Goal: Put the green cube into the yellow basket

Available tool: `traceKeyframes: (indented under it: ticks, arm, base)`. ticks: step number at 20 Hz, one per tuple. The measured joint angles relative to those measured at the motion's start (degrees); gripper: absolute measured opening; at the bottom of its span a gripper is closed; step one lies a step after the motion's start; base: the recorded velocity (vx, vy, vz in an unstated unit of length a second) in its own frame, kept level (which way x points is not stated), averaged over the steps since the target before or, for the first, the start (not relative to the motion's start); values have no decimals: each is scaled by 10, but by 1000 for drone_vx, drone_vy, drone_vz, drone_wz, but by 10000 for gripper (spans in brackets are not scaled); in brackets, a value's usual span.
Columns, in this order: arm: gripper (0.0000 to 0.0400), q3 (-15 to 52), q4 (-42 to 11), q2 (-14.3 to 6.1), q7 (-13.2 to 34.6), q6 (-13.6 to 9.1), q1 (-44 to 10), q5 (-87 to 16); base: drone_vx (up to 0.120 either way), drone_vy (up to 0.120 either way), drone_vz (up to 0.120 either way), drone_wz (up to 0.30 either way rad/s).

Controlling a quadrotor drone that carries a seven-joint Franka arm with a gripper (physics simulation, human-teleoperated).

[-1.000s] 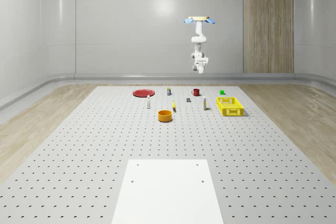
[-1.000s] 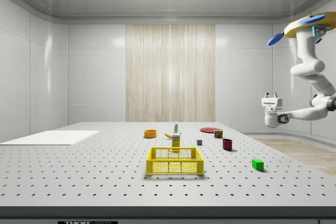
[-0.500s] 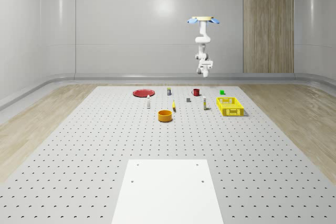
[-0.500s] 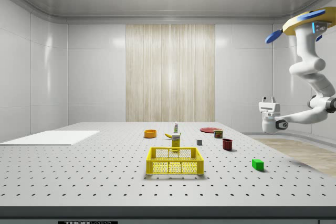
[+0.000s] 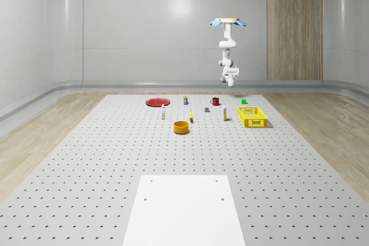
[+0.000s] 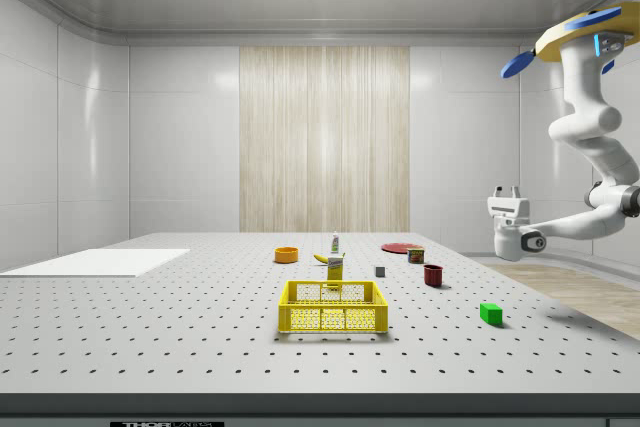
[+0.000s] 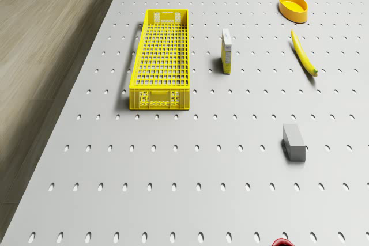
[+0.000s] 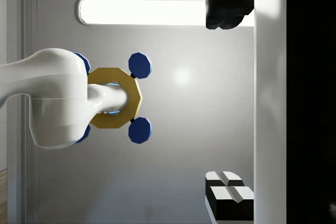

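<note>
Gripper (image 6: 510,190): side view has it at the end of the outstretched arm, fingers pointing up toward the ceiling, nothing between them. It sits high above the table, near the far edge, above and a little to the side view's right of the green cube (image 6: 490,313). The drone (image 6: 585,32) hovers up near the ceiling, further to the side view's right. The cube rests on the table, well apart from the yellow basket (image 6: 333,307).

Whole-scene view: drone (image 5: 230,22) hovering high over the far end of the table, arm hanging below it, gripper (image 5: 231,76) well above the green cube (image 5: 244,101). The cube lies just behind the yellow basket (image 5: 253,117), outside it.

Drone view: yellow basket (image 7: 161,59) on the perforated table, nothing inside the mesh.

Wrist view: camera looks upward at the ceiling light and the drone's body (image 8: 113,98); two fingertips (image 8: 228,192) stand wide apart, with only wall and ceiling between them.

Judgement: task barely begun. No grasp made, cube untouched, basket unfilled. Left to do: turn the gripper down, descend to the cube, grasp, carry, release in the basket.
</note>
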Motion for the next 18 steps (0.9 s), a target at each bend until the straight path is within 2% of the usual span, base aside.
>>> traceKeyframes:
  ticks: [16,18]
  arm:
    - [400,2,-4,-4,0,6,-1,-2]
    - [400,3,-4,-5,0,7,-2,-3]
  base:
    - [120,120,0,0]
    - [120,20,0,0]
